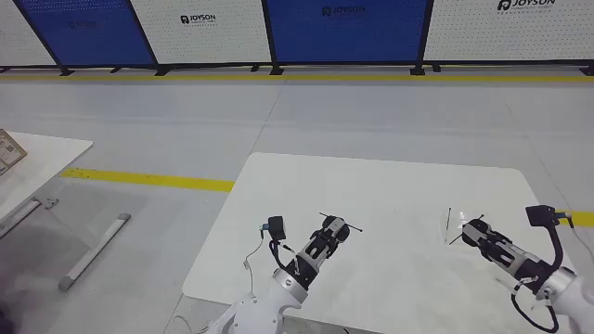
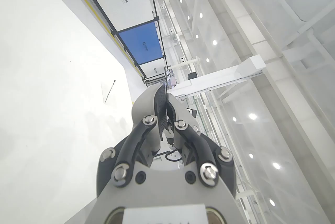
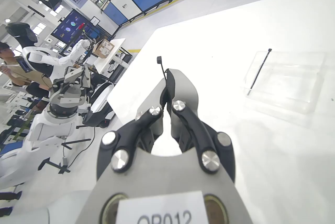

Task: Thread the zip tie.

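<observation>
The zip tie [image 3: 159,60] is up off the desk [image 3: 235,26], just beside the clear tray [image 3: 311,94]. The right claw [image 3: 167,78] is squeezed tight on its strap, and the square head pokes free past the tips. That looks deliberate, since it leaves the head's slot exposed to take a tail. Well away from the tray, the left claw [image 2: 166,94] is closed down too. The top view shows a thin black strip crossing its tips, a second zip tie [image 1: 354,229] I'd say, with both ends sticking out. Inside the tray a spare zip tie [image 3: 259,70] leans on the wall. Both claws are loaded but far apart, so I judge threading not yet begun.
</observation>
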